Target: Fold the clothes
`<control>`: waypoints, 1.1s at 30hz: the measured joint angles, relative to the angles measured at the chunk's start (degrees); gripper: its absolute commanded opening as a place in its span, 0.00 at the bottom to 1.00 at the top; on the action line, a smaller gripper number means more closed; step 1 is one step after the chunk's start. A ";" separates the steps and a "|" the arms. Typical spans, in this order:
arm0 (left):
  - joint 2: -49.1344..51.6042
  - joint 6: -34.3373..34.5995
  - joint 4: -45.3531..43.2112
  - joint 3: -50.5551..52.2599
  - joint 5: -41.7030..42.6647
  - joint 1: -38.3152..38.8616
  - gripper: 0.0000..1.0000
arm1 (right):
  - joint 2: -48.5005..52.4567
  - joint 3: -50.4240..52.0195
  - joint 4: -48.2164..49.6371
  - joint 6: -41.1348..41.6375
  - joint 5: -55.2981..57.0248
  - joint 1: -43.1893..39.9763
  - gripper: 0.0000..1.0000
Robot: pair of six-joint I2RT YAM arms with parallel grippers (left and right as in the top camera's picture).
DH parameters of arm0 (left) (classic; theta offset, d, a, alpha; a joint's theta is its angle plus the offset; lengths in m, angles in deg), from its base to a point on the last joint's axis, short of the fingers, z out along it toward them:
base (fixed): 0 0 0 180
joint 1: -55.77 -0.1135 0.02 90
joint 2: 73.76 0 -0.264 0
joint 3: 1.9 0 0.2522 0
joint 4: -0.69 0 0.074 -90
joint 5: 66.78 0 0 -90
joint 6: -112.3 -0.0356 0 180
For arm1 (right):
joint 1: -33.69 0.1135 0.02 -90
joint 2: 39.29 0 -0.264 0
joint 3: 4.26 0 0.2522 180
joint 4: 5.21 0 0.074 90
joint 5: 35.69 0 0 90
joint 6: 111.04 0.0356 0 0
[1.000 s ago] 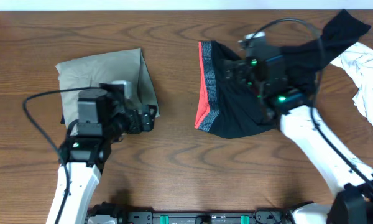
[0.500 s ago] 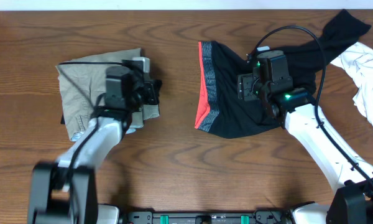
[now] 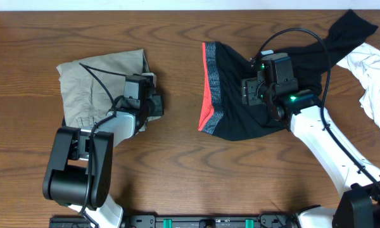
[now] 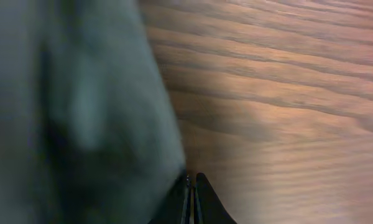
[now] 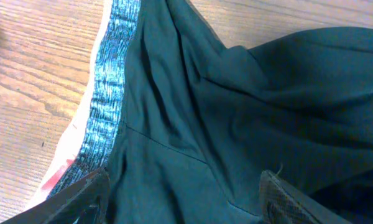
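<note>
A khaki garment lies rumpled at the left of the table. My left gripper is at its right edge, shut. In the left wrist view the fingertips are pressed together at my left gripper, and the khaki cloth runs right up to them. Black shorts with a red and grey side stripe lie right of centre. My right gripper hovers low over them, open. In the right wrist view my right gripper has its fingers wide apart with black fabric between them.
A heap of white clothes sits at the right edge, and a dark sleeve trails from the shorts toward the back right corner. Bare wood separates the two garments and runs along the front.
My left arm swung forward to the khaki garment's right edge and its gripper shut there. My right gripper shifted slightly over the shorts and its fingers narrowed a little.
</note>
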 measured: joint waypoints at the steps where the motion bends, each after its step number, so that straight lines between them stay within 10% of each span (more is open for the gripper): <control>1: -0.02 -0.81 0.11 -0.09 -1.95 -0.04 0.06 | 0.00 0.00 -0.04 0.00 0.00 0.00 0.75; 30: -1.16 -8.13 -2.05 -0.11 -18.43 -15.08 0.06 | 0.00 0.00 -1.99 0.00 -1.03 0.13 0.75; 31: -2.05 -8.31 -1.92 -0.11 -18.45 -15.13 0.08 | 0.00 0.00 -1.99 0.00 -1.05 0.13 0.75; 33: -4.48 -8.83 -1.88 -0.09 -18.47 -15.10 0.43 | 0.00 0.00 -1.84 0.00 -1.03 0.13 0.75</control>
